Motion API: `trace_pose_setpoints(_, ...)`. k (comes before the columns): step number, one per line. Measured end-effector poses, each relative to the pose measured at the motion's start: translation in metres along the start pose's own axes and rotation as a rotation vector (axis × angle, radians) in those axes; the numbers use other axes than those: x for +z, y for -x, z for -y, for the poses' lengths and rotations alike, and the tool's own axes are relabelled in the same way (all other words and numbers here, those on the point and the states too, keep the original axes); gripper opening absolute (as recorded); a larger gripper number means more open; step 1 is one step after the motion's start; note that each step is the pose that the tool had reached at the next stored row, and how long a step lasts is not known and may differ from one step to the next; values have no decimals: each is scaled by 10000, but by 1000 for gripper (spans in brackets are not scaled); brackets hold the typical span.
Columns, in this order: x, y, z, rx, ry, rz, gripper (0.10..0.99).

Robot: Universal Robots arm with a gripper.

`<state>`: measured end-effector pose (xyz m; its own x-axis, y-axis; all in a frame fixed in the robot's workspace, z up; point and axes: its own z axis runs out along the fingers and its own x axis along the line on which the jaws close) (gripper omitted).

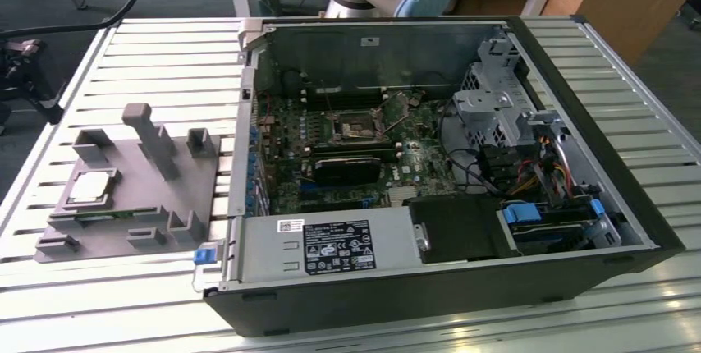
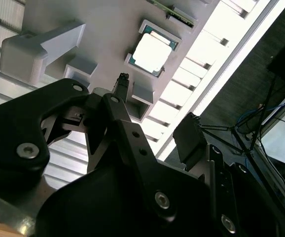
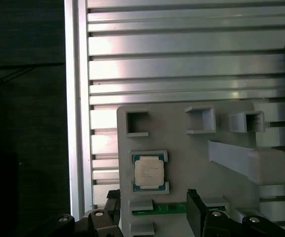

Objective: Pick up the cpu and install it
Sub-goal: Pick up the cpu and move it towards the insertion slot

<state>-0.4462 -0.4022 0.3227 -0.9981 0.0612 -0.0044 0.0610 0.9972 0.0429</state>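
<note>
**Pincer.** The pincer [image 3: 152, 196] has its two black fingers [image 2: 123, 84] spread wide. It holds nothing and touches nothing. In both wrist views it hangs above the grey holder [image 3: 196, 158], clear of it.

**Task item.** The cpu [image 3: 149, 172] lies flat, metal top up, in a shallow pocket of that holder. A low lip holds it on two opposite sides, and the other two sides are free. In the first wrist view it sits just beyond the fingertips and within the span between them. A green circuit strip [image 3: 158, 210] lies in a slot just beside it, on the pincer's side.

**Judgement on the pick-up.**
- The fingers appear to line up with the two free sides, and that alignment should be kept square to the chip's edges.
- The pincer should be centred so that both pads meet the chip together.
- The descent should be straight and stop short of the pocket floor.
- The closing force should be light, as the part is thin.
- The lift should be level until the chip is above the lips.
- The strip and the upright posts [image 1: 153, 135] are the likely snags.

**Surroundings.** The holder rests near the edge of the slatted desk [image 1: 176, 49] on the exterior view's left. Beside it, on the desk's middle, stands the open computer case [image 1: 438, 295]. The socket [image 1: 356, 130] inside the case is well apart from the cpu.
</note>
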Motion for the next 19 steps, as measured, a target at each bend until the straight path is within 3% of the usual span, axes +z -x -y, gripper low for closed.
trace_pose_setpoints(19,76,0,3,0,1,0,647)
